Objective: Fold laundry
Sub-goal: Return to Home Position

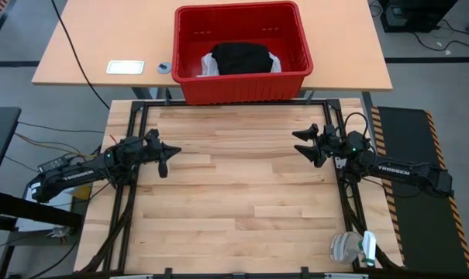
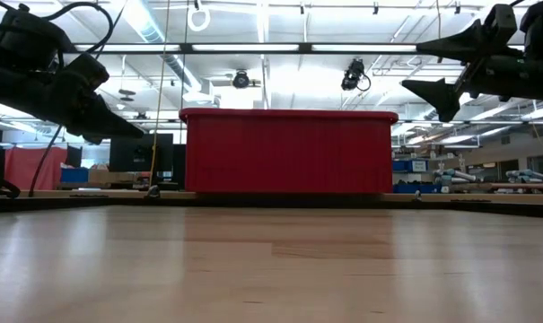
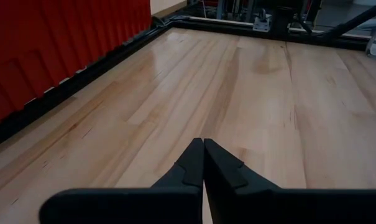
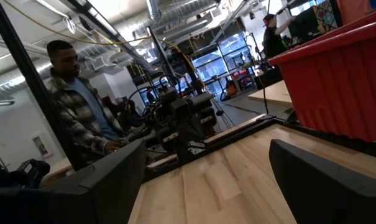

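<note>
The folding looks done and the arms appear to be parking; what seems left is only drawing each back to rest. Over the wooden table (image 1: 234, 209), the left gripper (image 3: 203, 142) hovers clenched and empty; opposite, the right gripper (image 1: 298, 142) hangs spread wide, holding nothing. Beyond them the laundry, a black garment (image 1: 240, 58) over white cloth (image 1: 205, 68), lies in the red crate (image 1: 242, 89)

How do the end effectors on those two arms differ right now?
The left end effector has its fingers pressed shut; the right end effector has them spread open. The left one hangs over the left side of the wooden table, the right one over its right side. Both are empty and point inward.
</note>
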